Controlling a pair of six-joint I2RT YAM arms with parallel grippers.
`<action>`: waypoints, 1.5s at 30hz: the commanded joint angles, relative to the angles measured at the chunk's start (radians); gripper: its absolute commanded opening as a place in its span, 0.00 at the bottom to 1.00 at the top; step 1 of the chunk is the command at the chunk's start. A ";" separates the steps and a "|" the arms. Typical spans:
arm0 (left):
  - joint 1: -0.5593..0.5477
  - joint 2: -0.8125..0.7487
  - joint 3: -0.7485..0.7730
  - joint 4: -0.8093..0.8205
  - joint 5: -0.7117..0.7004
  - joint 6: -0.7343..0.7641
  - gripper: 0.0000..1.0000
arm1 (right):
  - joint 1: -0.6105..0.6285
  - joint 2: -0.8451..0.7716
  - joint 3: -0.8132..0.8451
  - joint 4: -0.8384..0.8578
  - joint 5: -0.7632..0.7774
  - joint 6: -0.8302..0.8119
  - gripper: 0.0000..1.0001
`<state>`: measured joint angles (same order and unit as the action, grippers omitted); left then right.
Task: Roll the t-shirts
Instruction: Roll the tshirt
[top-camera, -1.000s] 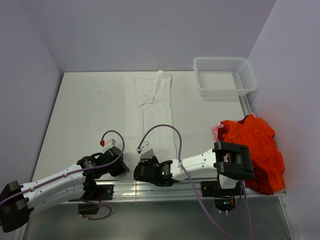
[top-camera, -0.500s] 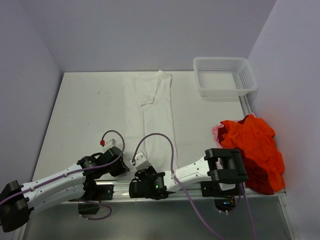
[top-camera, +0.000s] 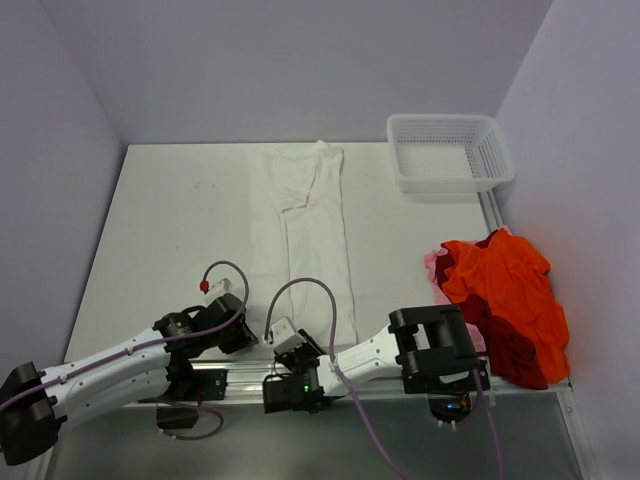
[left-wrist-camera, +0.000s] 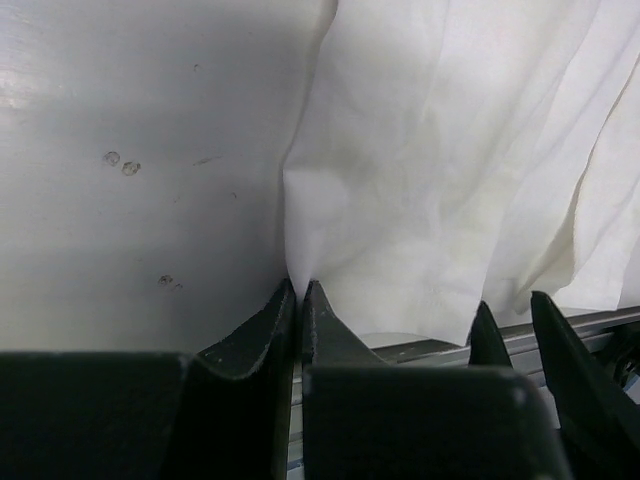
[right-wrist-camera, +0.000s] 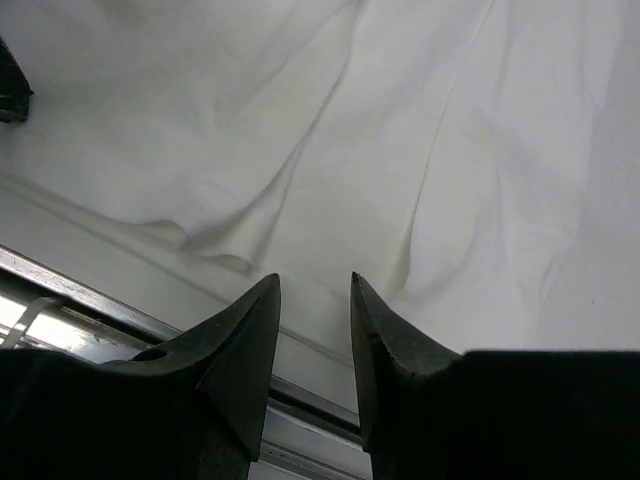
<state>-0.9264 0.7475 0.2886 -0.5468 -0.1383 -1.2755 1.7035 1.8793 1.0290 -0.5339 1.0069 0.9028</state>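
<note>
Backing toward the near edge of the table (top-camera: 150, 230), the right gripper (right-wrist-camera: 312, 280) stands part-open and empty above the white t-shirt (top-camera: 305, 220); the left gripper (left-wrist-camera: 298, 285) pinches its near-left corner.

The white t-shirt (top-camera: 300, 220) is matt, creased cloth; the table (top-camera: 170, 230) smooth, faintly glossy.

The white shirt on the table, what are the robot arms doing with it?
It looks like they are getting ready to roll it up. The white shirt lies long and narrow on the table. The left arm has its jaws pinched shut on the shirt's near left corner. The right arm has its jaws open just above the near edge, holding nothing. A pile of orange shirts waits on the right, and a basket sits in the far corner.
</note>
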 joint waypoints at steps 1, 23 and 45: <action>-0.003 -0.019 0.035 -0.041 -0.001 0.013 0.01 | -0.002 -0.101 -0.068 0.081 0.038 -0.011 0.43; -0.003 -0.008 0.038 -0.028 0.028 0.027 0.03 | -0.329 -0.821 -0.625 0.377 -0.480 0.142 0.42; -0.003 -0.046 0.023 -0.065 0.034 0.005 0.30 | -0.429 -1.051 -0.759 0.258 -0.645 0.285 0.54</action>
<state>-0.9264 0.7139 0.2962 -0.6052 -0.1085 -1.2678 1.2800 0.8715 0.2676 -0.2466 0.3397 1.1648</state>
